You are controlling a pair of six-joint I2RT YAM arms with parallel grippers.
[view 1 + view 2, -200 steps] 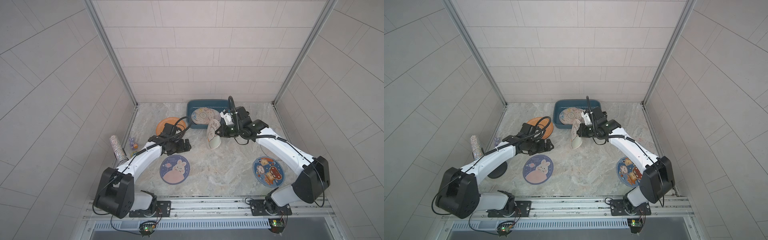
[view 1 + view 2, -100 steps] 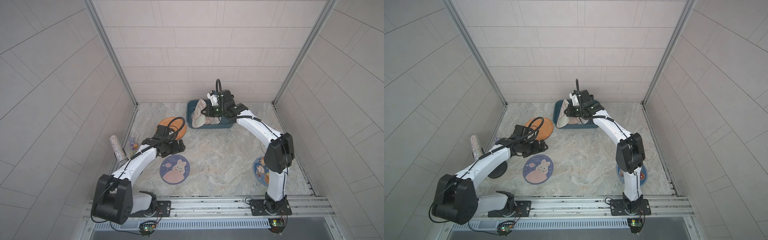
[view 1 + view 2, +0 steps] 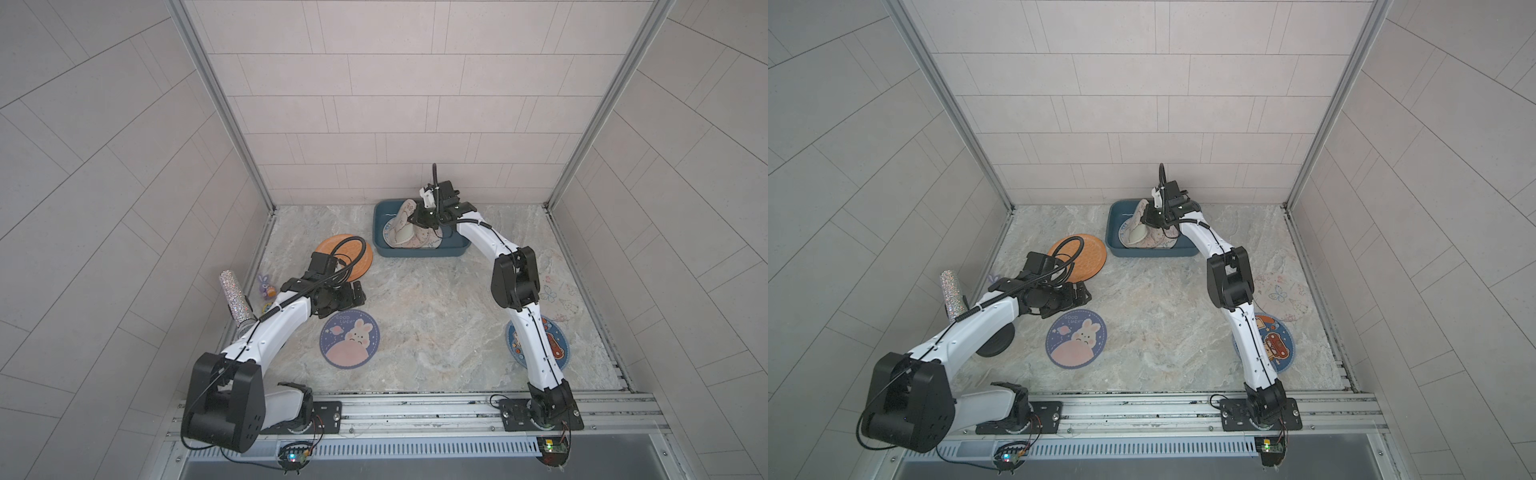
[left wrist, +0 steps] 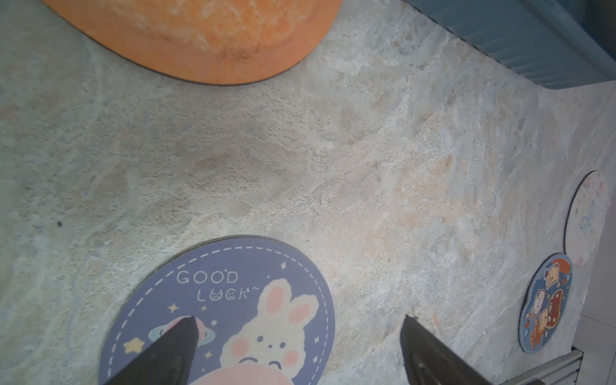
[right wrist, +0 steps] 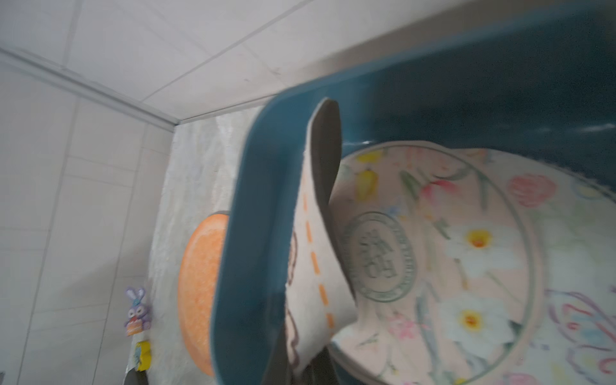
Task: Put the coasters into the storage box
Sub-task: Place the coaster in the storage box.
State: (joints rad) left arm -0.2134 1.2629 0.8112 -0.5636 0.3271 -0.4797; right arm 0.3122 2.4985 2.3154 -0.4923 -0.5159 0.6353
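- Step in hand: placing. The right gripper [image 3: 417, 220] is pressed together on a cream coaster [image 3: 401, 224], holding it inside the storage box [image 3: 419, 252] at the back of the counter.
- That coaster stands on edge, steeply tilted and slightly curled. Its printed face is toward the box's end wall and its dark underside toward the floral coaster [image 5: 466, 250] lying flat below. Being round, it has no long axis; the box's runs along the back wall.
- Next move, as I judge it: let go so it tips flat onto the floral one.
- The left gripper [image 4: 300, 321] is spread, empty, above the navy bunny coaster [image 3: 349, 338], likely the next pick.
- The orange coaster [image 4: 200, 33] lies just beside the box.
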